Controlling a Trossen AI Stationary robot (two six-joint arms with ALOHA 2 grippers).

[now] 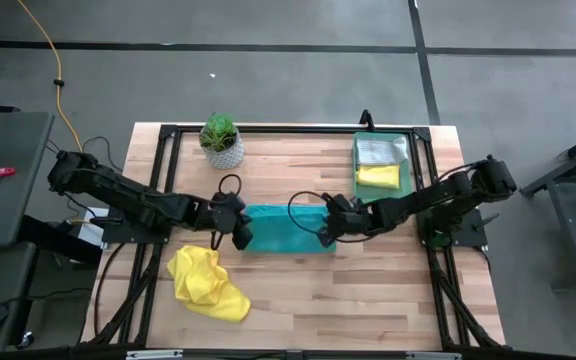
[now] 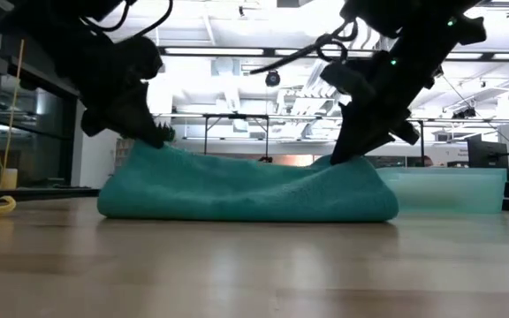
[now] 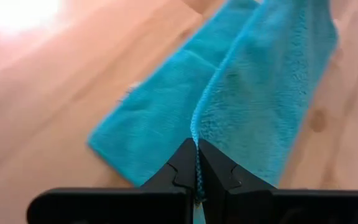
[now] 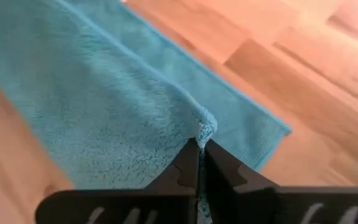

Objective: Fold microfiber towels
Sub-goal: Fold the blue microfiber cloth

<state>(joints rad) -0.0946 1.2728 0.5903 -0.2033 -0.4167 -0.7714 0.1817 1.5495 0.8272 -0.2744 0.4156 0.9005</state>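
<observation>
A teal microfiber towel (image 1: 283, 228) lies mid-table, doubled over, its lower layer flat on the wood. My left gripper (image 1: 240, 232) is shut on its left end and my right gripper (image 1: 325, 235) on its right end. In the low view the towel (image 2: 246, 185) rises to a peak at each gripper and sags between them. A crumpled yellow towel (image 1: 206, 283) lies near the front left. A folded yellow towel (image 1: 379, 176) and a grey-white one (image 1: 378, 151) lie in the green tray (image 1: 408, 165). My left gripper pinches the upper layer's stitched edge (image 3: 196, 127) at a corner between its two fingers, slanting down from the table's left. That layer is raised off the lower one, which lies on the table. My right gripper pinches the upper layer's corner (image 4: 204, 124) between its two fingers, slanting down from the table's right. The corner is bunched at the fingertips and held above the lower layer (image 4: 253, 124), which lies flat on the wood.
A small plant in a white pot (image 1: 222, 140) stands at the far left of the table. The tray sits at the far right corner. A black frame (image 1: 268, 128) runs along the table's edges. Bare wood lies near the front, right of the yellow towel.
</observation>
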